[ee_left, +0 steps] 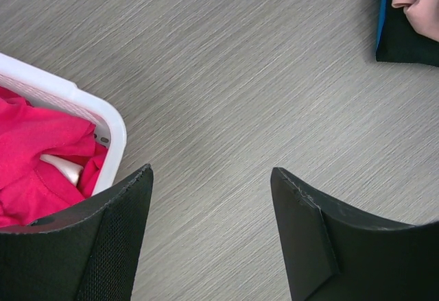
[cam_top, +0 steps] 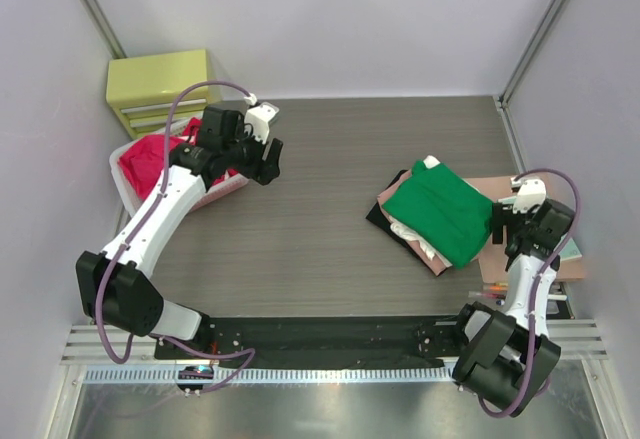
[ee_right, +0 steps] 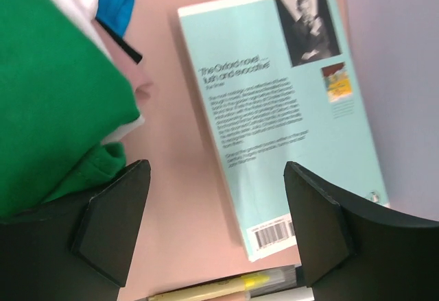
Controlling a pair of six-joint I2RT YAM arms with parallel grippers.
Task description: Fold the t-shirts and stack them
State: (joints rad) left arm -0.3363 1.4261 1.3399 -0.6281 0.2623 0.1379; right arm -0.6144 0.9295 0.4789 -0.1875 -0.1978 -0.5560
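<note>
Right claw gapes empty beside the green t-shirt; left claw released near red t-shirts.

Wht arms, blk joints, purple cables

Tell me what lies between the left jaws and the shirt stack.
Only bare tabletop; the top view shows it running right up to the stack.

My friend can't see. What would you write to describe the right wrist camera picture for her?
A pale blue-green book lies back cover up on a pink surface, seen between the right gripper's open black jaws. A folded green t-shirt fills the left side, and a yellow pen peeks in below.
</note>
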